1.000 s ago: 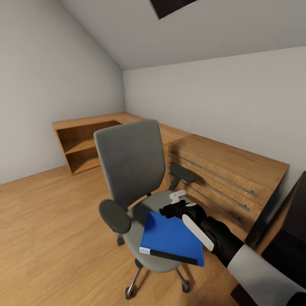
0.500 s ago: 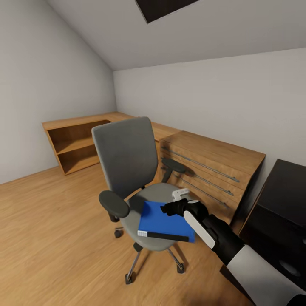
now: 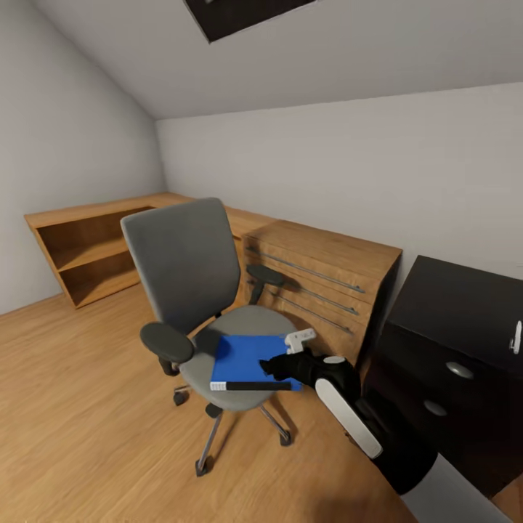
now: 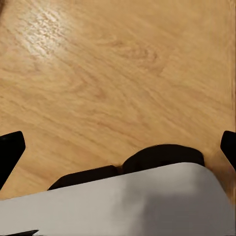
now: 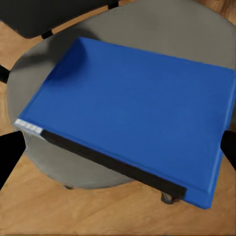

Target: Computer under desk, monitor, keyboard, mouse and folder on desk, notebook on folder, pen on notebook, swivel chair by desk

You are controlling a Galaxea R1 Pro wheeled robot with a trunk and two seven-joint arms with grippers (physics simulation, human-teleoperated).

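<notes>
**Right arm poised at the blue folder on the chair seat**

The folder (image 3: 250, 356) lies flat on the seat of the swivel chair (image 3: 185, 269), its dark spine along the seat's front edge and its far corner toward the backrest. In the right wrist view the folder (image 5: 132, 113) covers most of the grey seat, with bare wooden floor (image 5: 59, 211) beyond the seat's front edge. The right gripper (image 3: 280, 367) hovers at the folder's right-hand edge, near the front right corner of the seat. Its dark fingers (image 5: 10, 157) show at the two sides of the wrist view, spread wide and apart from each other with nothing between them; whether they touch the folder cannot be told.

The chair stands on the floor in front of a wooden drawer chest (image 3: 319, 280), its backrest turned toward a low wooden shelf unit (image 3: 87, 247) along the far wall. To the right of the chest is the desk (image 3: 465, 305), a black tabletop over a black drawer unit with round silver knobs; a small whitish thing at its right edge is too small to identify.

The left wrist view looks down at floor planks (image 4: 118, 73). The left gripper's fingers (image 4: 10, 152) sit at the two sides of that view, spread and empty.
</notes>
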